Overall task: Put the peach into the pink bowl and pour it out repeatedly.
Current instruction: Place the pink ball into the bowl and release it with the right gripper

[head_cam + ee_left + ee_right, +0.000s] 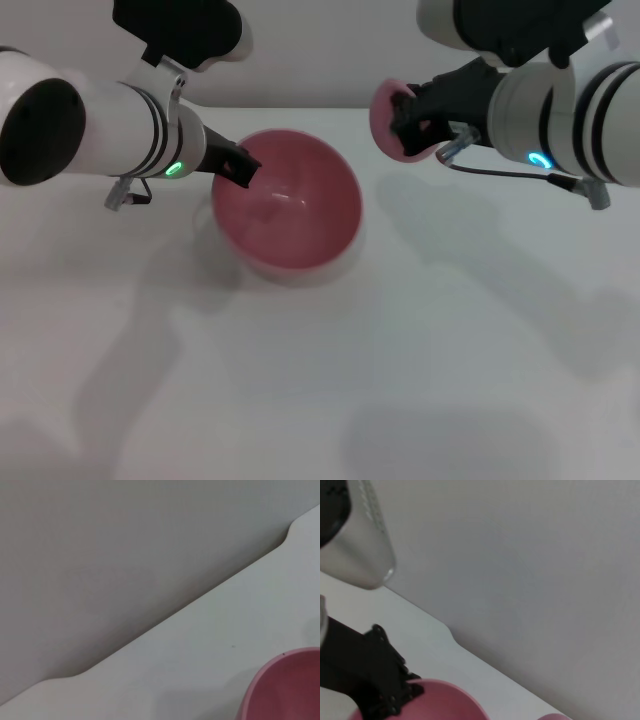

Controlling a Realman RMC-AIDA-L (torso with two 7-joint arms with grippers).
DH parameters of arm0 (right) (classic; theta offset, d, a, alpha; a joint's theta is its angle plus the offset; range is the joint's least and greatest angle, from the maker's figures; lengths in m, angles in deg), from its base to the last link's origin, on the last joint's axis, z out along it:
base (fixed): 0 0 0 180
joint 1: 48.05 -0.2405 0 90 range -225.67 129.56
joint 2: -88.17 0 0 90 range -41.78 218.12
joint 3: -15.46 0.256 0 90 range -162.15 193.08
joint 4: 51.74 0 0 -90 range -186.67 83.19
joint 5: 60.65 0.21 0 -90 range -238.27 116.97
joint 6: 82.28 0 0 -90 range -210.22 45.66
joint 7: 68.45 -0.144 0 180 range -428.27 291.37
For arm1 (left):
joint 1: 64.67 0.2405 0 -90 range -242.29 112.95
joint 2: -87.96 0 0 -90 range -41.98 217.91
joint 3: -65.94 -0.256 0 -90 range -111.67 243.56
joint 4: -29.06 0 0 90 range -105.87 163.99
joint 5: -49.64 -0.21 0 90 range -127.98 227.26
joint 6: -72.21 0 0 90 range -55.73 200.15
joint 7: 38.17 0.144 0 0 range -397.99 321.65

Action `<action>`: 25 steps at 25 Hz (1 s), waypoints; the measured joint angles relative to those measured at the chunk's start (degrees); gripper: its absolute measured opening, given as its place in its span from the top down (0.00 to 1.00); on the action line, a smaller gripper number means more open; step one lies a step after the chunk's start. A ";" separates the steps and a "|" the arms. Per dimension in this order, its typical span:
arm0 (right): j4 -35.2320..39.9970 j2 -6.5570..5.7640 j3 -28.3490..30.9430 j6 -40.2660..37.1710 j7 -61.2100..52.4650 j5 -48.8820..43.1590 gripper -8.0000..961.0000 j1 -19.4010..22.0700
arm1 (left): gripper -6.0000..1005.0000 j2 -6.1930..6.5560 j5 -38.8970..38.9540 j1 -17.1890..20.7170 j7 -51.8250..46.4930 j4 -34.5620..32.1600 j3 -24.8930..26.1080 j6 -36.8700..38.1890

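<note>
Two grippers are at work over the white desk (330,400). The left gripper (243,167), in the upper left of the head view, has its jaws clamped on the far-left rim of the pink bowl (292,205), which is tipped so its mouth faces the camera, its underside held up off the desk. The right gripper (412,118), in the upper right, is held above the desk with its jaws closed around the peach (388,110), which stays well apart from the bowl and to its right. Judging by its look, the peach is a light, smooth toy that could slip or roll, so a grip across its middle seems safest. The bowl looks like stiff, glossy plastic, light enough to swing by the rim, though a rim hold may twist if moved fast. Nothing lies on the desk; only the tilted rim and the left gripper on it stand near the path a drop would take. The bowl appears empty.
</note>
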 joint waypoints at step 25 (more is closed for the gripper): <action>-9.27 0.10 -2.25 -11.29 0.02 6.75 0.68 -2.92 | 0.95 -0.08 0.15 -0.36 -0.57 -6.36 -0.78 -2.08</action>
